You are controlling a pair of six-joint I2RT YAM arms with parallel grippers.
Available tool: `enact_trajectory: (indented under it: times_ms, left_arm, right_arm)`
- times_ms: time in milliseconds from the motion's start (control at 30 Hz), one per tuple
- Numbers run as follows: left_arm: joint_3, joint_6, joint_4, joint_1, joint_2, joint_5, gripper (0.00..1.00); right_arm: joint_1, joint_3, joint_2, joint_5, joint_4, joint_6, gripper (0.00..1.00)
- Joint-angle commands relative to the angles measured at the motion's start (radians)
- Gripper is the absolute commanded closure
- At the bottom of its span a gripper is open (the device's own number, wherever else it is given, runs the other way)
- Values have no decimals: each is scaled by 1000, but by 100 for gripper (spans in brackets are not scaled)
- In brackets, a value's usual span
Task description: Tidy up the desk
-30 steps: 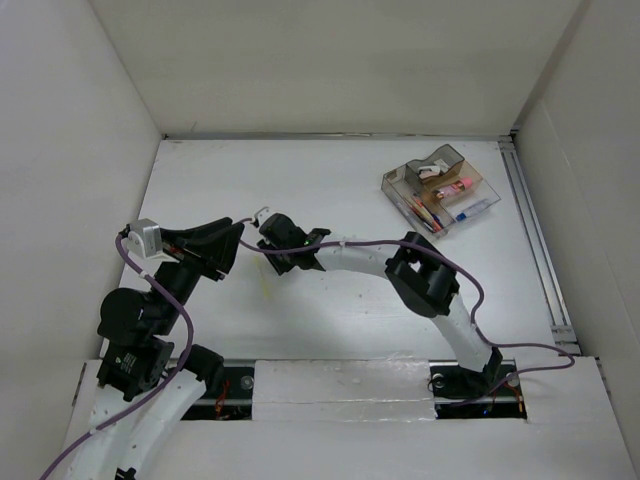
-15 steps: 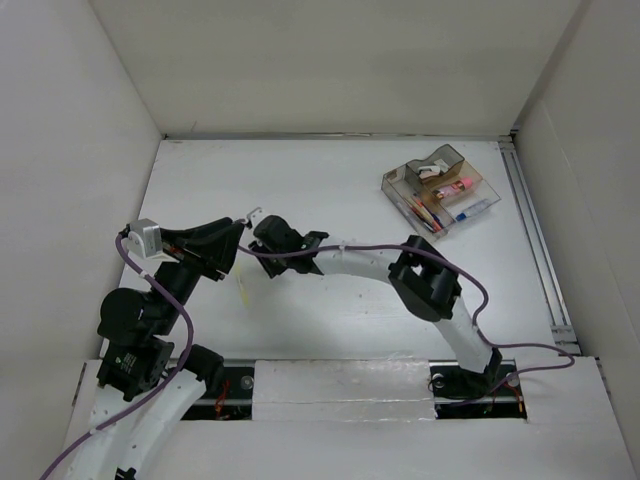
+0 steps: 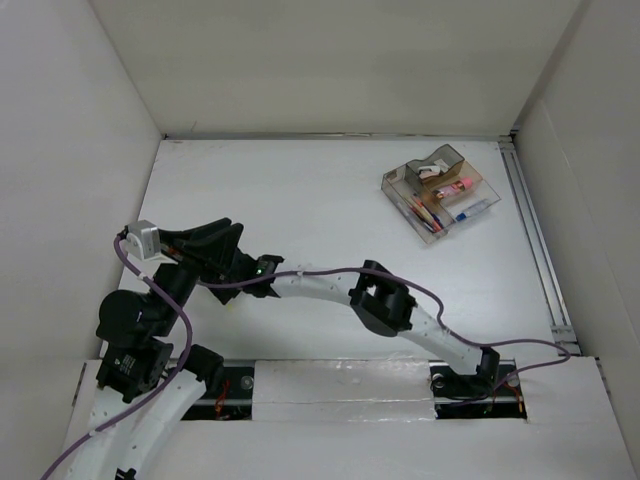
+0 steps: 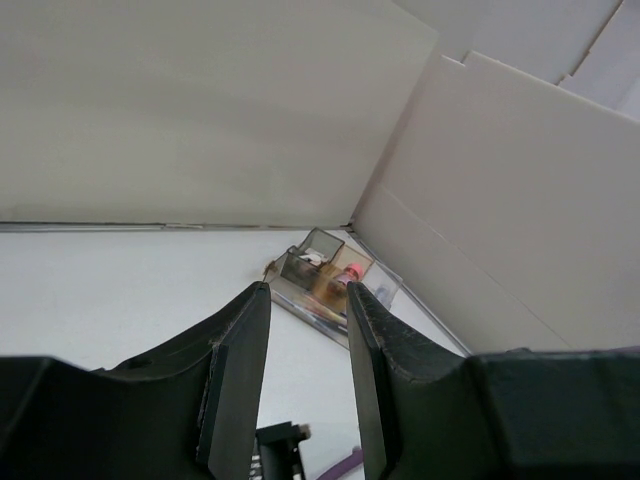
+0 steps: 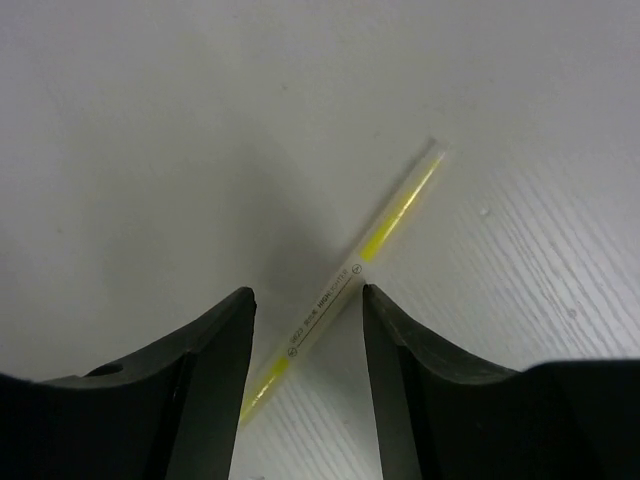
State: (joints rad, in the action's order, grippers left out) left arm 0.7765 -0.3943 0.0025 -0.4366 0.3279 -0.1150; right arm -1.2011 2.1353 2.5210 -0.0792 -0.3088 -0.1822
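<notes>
On my screens the desk (image 3: 330,190) is the wide white surface under both arms, with white panels around it and a metal rail (image 3: 535,235) along its right edge in the top view. The right arm reaches across to the left part of the desk, and its end effector (image 5: 307,300) points down at the surface. Its two fingers (image 5: 205,370) are apart. A thin clear pen (image 5: 350,268) with yellow inside lies flat on the desk, diagonal in the right wrist view, and its middle part passes through the gap between these fingers. I cannot tell if either finger touches the pen. In the top view the pen itself is mostly hidden by the arms. The left end effector (image 4: 307,290) is just beside the right wrist, a little higher in that view, and it is turned toward the far side of the desk. Its fingers are also apart and there is nothing between them. Through this gap I see the small clear tray (image 4: 325,285), well apart from both end effectors, at the far right of the desk near the rail. The tray has compartments with some pens and a pink thing inside.
</notes>
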Motion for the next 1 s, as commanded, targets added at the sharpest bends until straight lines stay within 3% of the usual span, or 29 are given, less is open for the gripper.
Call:
enact_trajectory:
  times_ms: [0,67,100,200,400,633,867,967]
  left_arm:
    - [-3,8,36,4,-12,-2,68]
    - [-3,9,34,4,-12,0,68]
    - [-2,9,33,4,-13,-2,68]
    - [-2,9,34,4,-18,-2,68]
    - [-2,11,33,4,-24,5,68]
    - [-2,8,31,4,-20,5,68]
    - [-2,9,33,4,-13,0,68]
    - [-2,8,39,4,-13,-2,68]
  right_arm:
    - [-23,135,112,-62,-133,7,47]
    - [-38,163,142,-137,-150,6,49]
    - [-38,157,148,-143,-154,-2,67]
    - [-38,42,101,-183,-80,-34,100]
    - [-26,-185,-46,-298,16,-62,100]
    - [159,-619,-365,-263,209,-129,100]
    - [507,-986,-778,-137,359,-132,100]
    - [738,-1057,-951,-85,349,-90,100]
